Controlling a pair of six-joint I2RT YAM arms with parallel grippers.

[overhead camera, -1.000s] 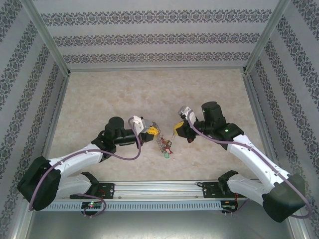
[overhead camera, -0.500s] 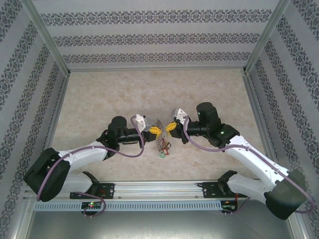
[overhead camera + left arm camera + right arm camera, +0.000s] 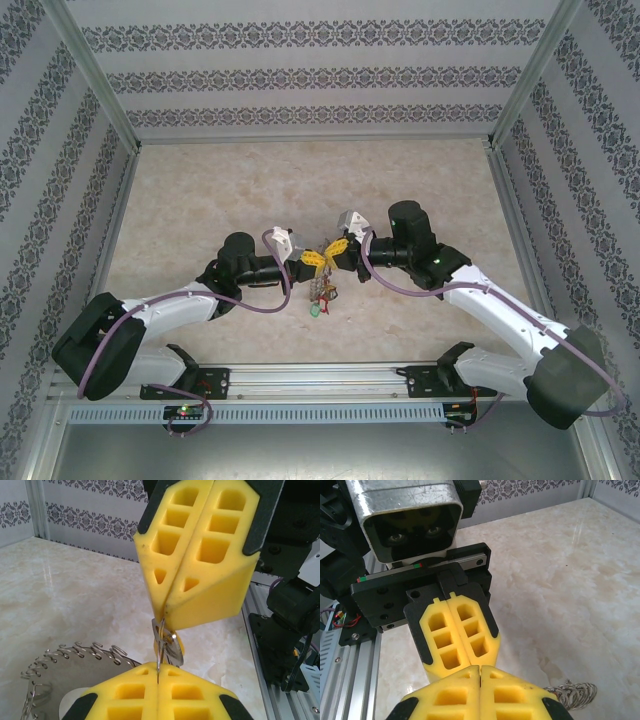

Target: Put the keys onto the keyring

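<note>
**Keyring and key held tip to tip at mid-table: threading not confirmed**

Keyring (image 3: 321,290): in the top view it hangs just below the point where the two hands meet, over the middle of the table (image 3: 200,190), coloured tags lowest. Whether those tags rest on the table cannot be told. From the left wrist its wire-fringed rim (image 3: 75,655) runs off beside that hand's own fingers. From the right wrist a short fringed stretch (image 3: 575,694) shows low on the right.

Left hand (image 3: 312,261): fully closed, pads pressed flat together. A thin metal edge rises out of its seam (image 3: 158,676), so it is judged to grip the keyring. This would steady the hoop as the fixed part.

Right hand (image 3: 337,250): also fully closed, its tip (image 3: 164,619) almost touching the left hand's. A small metal key (image 3: 167,642) hangs pinched at that tip, bridging the narrow gap between the two.

Assessment: the hands face each other so that the key meets the hoop where it is held firmest. The step in hand appears to be threading. Whether the key has caught cannot be determined.

Risk: the short gap leaves little room to turn the key.
</note>
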